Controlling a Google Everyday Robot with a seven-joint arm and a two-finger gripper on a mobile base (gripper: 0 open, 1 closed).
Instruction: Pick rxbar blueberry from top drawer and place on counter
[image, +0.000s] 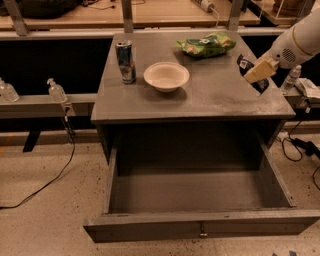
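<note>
The rxbar blueberry (244, 64), a dark wrapper with a white patch, is tilted as my gripper (258, 73) lets it go over the right edge of the counter (215, 97). The gripper's tan fingers (260, 70) are opening, and the white arm reaches in from the upper right. The bar's lower end shows below the fingers, close above the counter surface. The top drawer (200, 226) is pulled fully open below the counter, and its grey inside holds nothing that I can see.
On the counter stand a drink can (125, 61) at the left, a white bowl (166, 76) in the middle and a green chip bag (205, 44) at the back right. Bottles (56, 91) stand on a ledge at the left. Cables lie on the floor.
</note>
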